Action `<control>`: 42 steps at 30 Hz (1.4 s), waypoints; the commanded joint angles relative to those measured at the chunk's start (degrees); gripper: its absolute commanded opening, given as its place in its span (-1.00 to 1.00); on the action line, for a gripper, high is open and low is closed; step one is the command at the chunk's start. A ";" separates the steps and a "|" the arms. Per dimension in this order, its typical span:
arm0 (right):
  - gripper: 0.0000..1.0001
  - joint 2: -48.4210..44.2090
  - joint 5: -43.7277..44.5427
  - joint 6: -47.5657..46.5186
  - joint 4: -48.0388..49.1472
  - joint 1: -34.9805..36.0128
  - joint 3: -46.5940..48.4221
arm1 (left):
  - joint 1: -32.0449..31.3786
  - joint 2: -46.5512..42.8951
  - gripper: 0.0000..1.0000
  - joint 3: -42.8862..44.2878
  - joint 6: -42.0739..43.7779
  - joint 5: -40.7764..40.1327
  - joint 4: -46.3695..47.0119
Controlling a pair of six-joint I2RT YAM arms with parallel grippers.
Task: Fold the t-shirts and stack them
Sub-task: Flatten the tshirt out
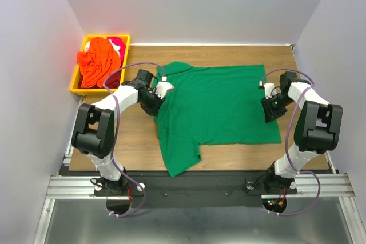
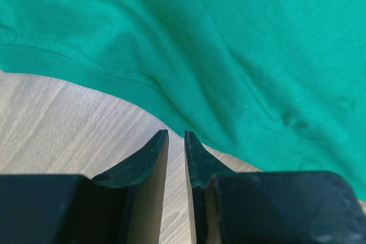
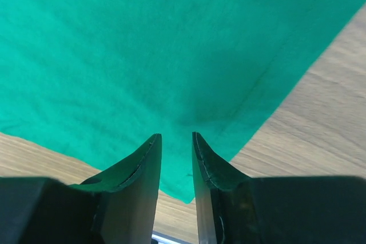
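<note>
The dark green t-shirt (image 1: pixel 220 104) lies spread flat on the wooden table, one sleeve hanging toward the near edge. My left gripper (image 1: pixel 162 91) is at the shirt's left edge; in the left wrist view its jaws (image 2: pixel 176 136) stand narrowly apart over bare wood, with the green hem (image 2: pixel 114 75) just ahead and nothing between them. My right gripper (image 1: pixel 269 112) is low over the shirt's right edge; its jaws (image 3: pixel 176 138) are slightly apart and empty above a corner of the green cloth (image 3: pixel 171 55). The orange t-shirt (image 1: pixel 97 64) and the red-pink t-shirt (image 1: pixel 118 43) lie crumpled in the bin.
A yellow-orange plastic bin (image 1: pixel 76 87) stands at the back left of the table (image 1: pixel 131 141). White walls close in the left, back and right sides. A black and metal rail (image 1: pixel 194 187) runs along the near edge by the arm bases.
</note>
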 commanded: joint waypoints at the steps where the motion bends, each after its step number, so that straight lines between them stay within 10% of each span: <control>1: -0.34 1.49 4.05 -0.57 2.98 0.39 -1.37 | -0.56 1.94 -0.42 -1.54 -0.04 -2.76 0.76; 13: -0.35 1.76 11.45 -1.09 5.45 0.39 -3.84 | 1.88 3.10 -0.56 -5.15 2.77 -12.51 -0.81; 42: -0.35 1.49 10.21 -1.10 5.10 0.39 -3.67 | -2.85 6.25 -0.45 0.84 -0.31 -0.91 -1.35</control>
